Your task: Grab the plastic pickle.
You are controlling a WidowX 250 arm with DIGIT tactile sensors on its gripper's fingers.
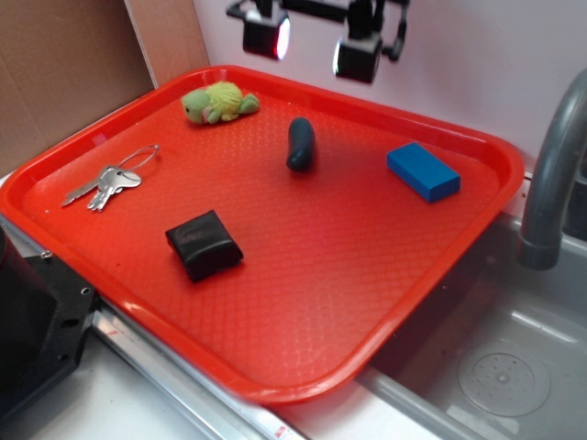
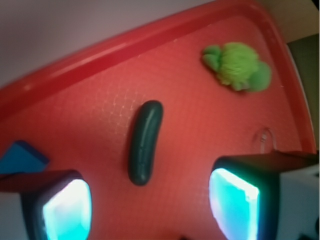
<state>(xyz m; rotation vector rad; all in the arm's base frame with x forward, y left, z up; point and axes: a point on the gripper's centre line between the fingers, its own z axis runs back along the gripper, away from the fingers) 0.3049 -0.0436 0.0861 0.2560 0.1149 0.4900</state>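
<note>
- Near the far edge of the tray (image 1: pixel 440 275), the pickle (image 1: pixel 300 144) lies free.
- Above it hangs the end effector (image 1: pixel 316 41), its fingers (image 2: pixel 235 202) wide apart, holding nothing.

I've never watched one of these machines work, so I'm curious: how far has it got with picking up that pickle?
Early stage. Done: the gripper hangs above the far side of the red tray, open, with the plastic pickle lined up roughly between its fingers in the wrist view. In hand: nothing; the pickle lies flat on the tray, untouched. Left: descend, shut on the pickle and lift. The plush toy, keys, black pouch and blue block lie apart.
</note>
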